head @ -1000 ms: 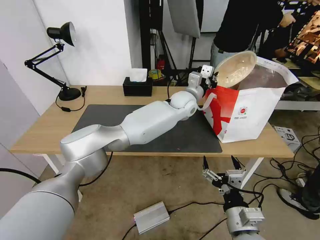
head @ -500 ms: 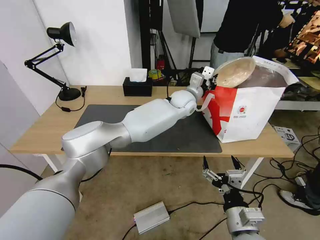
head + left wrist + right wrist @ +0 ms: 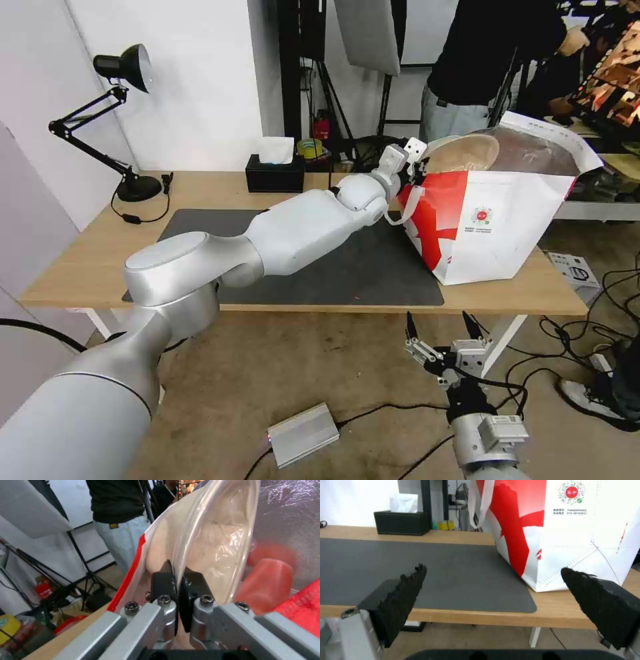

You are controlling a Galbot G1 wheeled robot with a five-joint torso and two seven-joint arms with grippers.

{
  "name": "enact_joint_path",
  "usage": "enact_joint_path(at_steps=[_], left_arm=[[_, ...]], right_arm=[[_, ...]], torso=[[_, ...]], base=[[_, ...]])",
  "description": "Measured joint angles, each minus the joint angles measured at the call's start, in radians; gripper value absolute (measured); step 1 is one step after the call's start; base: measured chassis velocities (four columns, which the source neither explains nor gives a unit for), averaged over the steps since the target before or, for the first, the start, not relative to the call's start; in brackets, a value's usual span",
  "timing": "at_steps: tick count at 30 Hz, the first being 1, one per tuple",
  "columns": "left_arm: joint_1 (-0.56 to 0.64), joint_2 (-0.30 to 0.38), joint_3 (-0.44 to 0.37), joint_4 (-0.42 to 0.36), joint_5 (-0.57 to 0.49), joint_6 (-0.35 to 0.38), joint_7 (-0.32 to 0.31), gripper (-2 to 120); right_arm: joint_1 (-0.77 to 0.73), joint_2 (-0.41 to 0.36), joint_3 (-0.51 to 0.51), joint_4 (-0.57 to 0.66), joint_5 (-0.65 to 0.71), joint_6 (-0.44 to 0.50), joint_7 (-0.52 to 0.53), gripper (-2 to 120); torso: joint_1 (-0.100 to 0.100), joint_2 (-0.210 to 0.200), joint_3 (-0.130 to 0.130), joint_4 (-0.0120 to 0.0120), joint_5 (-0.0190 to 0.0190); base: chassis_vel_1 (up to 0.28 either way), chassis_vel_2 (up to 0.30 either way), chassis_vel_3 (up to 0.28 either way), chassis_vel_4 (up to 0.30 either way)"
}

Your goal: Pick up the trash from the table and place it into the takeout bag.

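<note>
Left hand [image 3: 419, 162]: reaches far across the tabletop to the mouth of the takeout bag. Its two black fingers [image 3: 163, 580] are pinched tight on the rim of the beige bowl.
Beige bowl [image 3: 460, 152]: tipped on its side at the left edge of the bag's mouth, partly down inside. A clear lid [image 3: 216, 542] covers it.
Takeout bag [image 3: 493, 227]: red and white, stands open on the right end of the tabletop, partly on the mat's right edge. It has shiny silver lining, and a white handle [image 3: 408, 203] hangs down its left side.
Red cup [image 3: 266, 585]: lies inside the bag, just beside the beige bowl.
Right hand [image 3: 443, 333]: low, near the robot, below the near edge of the tabletop. Its fingers are spread wide and hold nothing.
Tabletop [image 3: 87, 260]: light wood.
Mat [image 3: 373, 273]: dark grey, lies flat in the middle of the tabletop.
Tissue box [image 3: 275, 175]: black, on the far side of the tabletop, well apart from the bag.
Lamp [image 3: 123, 67]: black, at the far left corner.
</note>
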Motion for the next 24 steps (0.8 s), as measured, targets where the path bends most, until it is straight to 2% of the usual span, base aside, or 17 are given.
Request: enact_joint_path(at_steps=[2,5,6,9,12,13,15,16,19,20,24], left_arm=[[-0.001,-0.001,0.001,0.000,0.000,0.000,0.000,1],[-0.002,-0.002,0.003,-0.003,0.012,-0.005,0.000,15],[-0.002,-0.002,0.003,-0.003,0.012,-0.005,0.000,15],[-0.003,0.004,0.010,-0.015,0.013,-0.024,-0.001,29],[-0.004,0.006,0.011,-0.021,0.013,-0.029,-0.001,33],[-0.004,0.008,0.012,-0.032,0.013,-0.033,-0.004,42],[-0.006,0.008,0.012,-0.036,0.013,-0.040,-0.005,51],[-0.006,0.008,0.012,-0.036,0.013,-0.040,-0.005,51],[-0.014,0.008,0.011,-0.043,0.013,-0.057,-0.009,64],[-0.014,0.008,0.011,-0.043,0.013,-0.057,-0.009,64],[-0.017,0.012,-0.001,-0.058,0.013,-0.080,-0.024,83]], right_arm=[[0.000,0.000,0.000,0.000,0.000,0.000,0.000,100],[0.000,0.000,0.000,0.000,0.000,0.000,0.000,100],[0.000,0.000,0.000,0.000,0.000,0.000,0.000,100],[0.000,0.000,0.000,0.000,0.000,0.000,0.000,100],[0.000,0.000,0.000,0.000,0.000,0.000,0.000,100],[0.000,0.000,0.000,0.000,0.000,0.000,0.000,100],[0.000,0.000,0.000,0.000,0.000,0.000,0.000,100],[0.000,0.000,0.000,0.000,0.000,0.000,0.000,100],[0.000,0.000,0.000,0.000,0.000,0.000,0.000,100],[0.000,0.000,0.000,0.000,0.000,0.000,0.000,100],[0.000,0.000,0.000,0.000,0.000,0.000,0.000,100]], torso=[[0.000,0.000,0.000,0.0000,0.0000],[0.000,0.000,0.000,0.0001,0.0000],[0.000,0.000,0.000,0.0001,0.0000],[0.000,0.000,0.000,0.0000,0.0000],[0.000,0.000,0.000,0.0000,0.0000],[0.000,0.000,0.000,0.0001,0.0000],[0.000,0.000,0.000,0.0000,0.0000],[0.000,0.000,0.000,0.0000,0.0000],[0.000,0.000,0.000,0.0000,0.0000],[0.000,0.000,0.000,0.0000,0.0000],[0.000,0.000,0.000,0.0000,0.0000]], base=[[0.000,0.000,0.000,0.000],[0.000,0.000,0.000,0.000],[0.000,0.000,0.000,0.000],[0.000,0.000,0.000,0.000],[0.000,0.000,0.000,0.000],[0.000,0.000,0.000,0.000],[0.000,0.000,0.000,0.000],[0.000,0.000,0.000,0.000],[0.000,0.000,0.000,0.000],[0.000,0.000,0.000,0.000],[0.000,0.000,0.000,0.000]])
